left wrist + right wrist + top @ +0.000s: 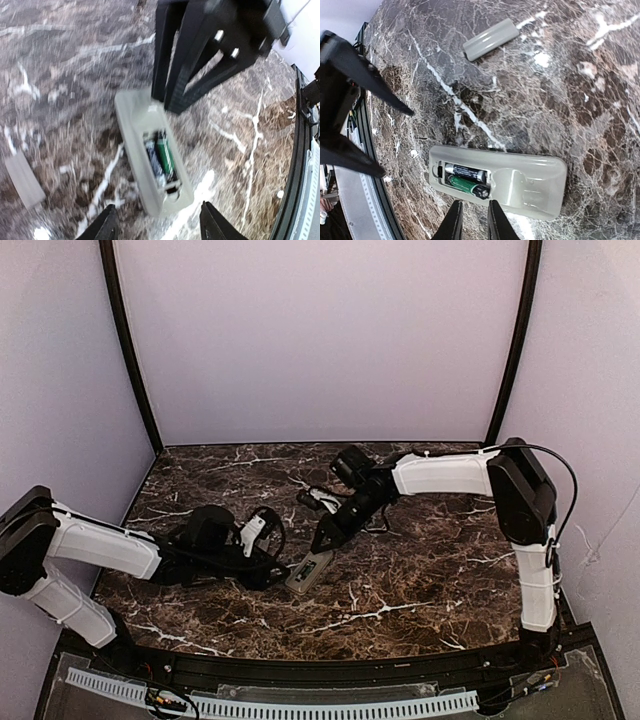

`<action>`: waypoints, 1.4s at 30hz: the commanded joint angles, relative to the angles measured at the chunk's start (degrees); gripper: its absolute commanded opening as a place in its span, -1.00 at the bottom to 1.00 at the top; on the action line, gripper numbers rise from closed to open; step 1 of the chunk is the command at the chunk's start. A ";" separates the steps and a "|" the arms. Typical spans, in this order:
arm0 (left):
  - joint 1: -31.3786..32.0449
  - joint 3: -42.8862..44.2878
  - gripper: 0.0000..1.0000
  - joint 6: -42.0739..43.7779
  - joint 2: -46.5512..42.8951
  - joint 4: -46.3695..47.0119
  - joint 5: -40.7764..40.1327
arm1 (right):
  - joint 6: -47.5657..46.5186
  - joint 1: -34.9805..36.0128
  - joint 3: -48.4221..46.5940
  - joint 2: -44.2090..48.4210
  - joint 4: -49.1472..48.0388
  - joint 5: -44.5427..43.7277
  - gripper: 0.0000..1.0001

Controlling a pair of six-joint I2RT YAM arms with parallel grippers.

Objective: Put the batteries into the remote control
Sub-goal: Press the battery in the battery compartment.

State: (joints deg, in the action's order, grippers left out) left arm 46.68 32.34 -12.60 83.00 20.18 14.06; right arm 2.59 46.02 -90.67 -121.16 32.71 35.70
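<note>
Right wrist view: remote control [530, 185] back-up on the surface [570, 100], both batteries [466, 180] in the compartment, the green one not fully seated; right tool [474, 210] narrowly apart at its 6 o'clock, left tool [158, 212] wide apart.

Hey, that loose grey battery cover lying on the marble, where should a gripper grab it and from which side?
Probably pinch the battery cover across its narrow width, squeezing the two long edges, coming straight down. It lies flat and thin on the table, apart from the remote control, so only those edges offer purchase.
</note>
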 commanded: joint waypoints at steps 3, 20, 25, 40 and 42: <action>0.17 -6.10 0.11 -3.99 -1.50 2.42 -0.50 | -1.81 2.22 -3.15 -0.88 3.00 -3.84 -0.67; 0.17 -9.21 0.09 -6.30 -0.27 6.81 -0.02 | -4.26 5.92 -7.68 -3.33 9.03 -12.80 -0.75; 0.23 -8.99 0.10 -6.05 0.16 6.98 -0.04 | -4.28 6.10 -7.60 -3.37 9.59 -12.56 -0.76; 0.21 -8.97 0.09 -5.97 0.44 7.15 0.08 | -4.04 6.19 -8.46 -4.11 9.48 -13.59 -0.74; 0.24 -8.96 0.09 -5.95 0.36 7.15 0.06 | -3.99 6.17 -8.46 -4.09 9.48 -13.81 -0.75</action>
State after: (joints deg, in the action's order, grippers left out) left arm 46.68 24.05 -18.48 83.35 27.00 14.04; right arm -1.26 51.66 -97.62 -124.20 42.19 22.83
